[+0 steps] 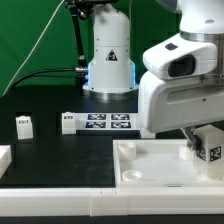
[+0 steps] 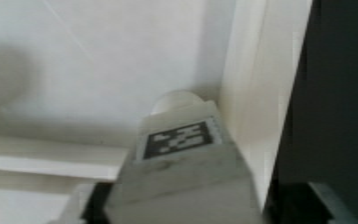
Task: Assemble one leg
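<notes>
Your hand (image 1: 204, 136) pinches the leg (image 1: 209, 150) by its sides, tag facing outward, holding it upright just inside the rim of the white tray (image 1: 150, 168), presumably to seat it there, while a second leg (image 1: 24, 125) waits on the counter (image 1: 60, 160).

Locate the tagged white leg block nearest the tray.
The small white tagged leg block is at the exterior view's right, in the gripper, over the white rimmed tray.
</notes>
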### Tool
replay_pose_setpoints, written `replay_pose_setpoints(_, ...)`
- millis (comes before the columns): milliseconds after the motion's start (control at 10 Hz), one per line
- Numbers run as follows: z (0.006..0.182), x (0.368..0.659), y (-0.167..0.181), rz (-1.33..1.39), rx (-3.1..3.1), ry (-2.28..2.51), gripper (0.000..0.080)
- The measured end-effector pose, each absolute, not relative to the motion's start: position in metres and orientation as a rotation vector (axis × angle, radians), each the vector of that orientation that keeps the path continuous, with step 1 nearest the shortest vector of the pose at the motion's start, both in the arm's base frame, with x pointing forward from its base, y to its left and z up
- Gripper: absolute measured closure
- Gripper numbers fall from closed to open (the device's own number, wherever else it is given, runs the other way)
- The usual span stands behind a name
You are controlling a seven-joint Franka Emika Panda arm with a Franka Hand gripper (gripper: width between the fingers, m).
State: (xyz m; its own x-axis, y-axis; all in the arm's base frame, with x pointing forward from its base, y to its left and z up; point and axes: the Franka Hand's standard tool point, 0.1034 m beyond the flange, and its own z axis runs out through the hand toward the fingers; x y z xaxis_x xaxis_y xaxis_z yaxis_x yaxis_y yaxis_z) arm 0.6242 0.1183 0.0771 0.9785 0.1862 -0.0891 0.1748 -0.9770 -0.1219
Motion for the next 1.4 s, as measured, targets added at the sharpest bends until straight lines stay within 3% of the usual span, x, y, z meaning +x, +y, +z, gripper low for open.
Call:
replay_pose_setpoints(100, 0.077, 0.6242, 0.1176, 0.152, -3.012, -0.274, 0.0509)
replay_pose_setpoints(400, 0.0765, 0.6243, 0.1176, 0.153, -3.025, -0.132, 0.0509)
replay_pose_setpoints(1300, 0.0751, 0.6264, 0.117, 0.173, -2.564, 1.667, 0.0508)
replay_pose_setpoints(1400, 0.0749, 0.6262, 0.1177, 0.176, -2.536, 1.713, 0.0416)
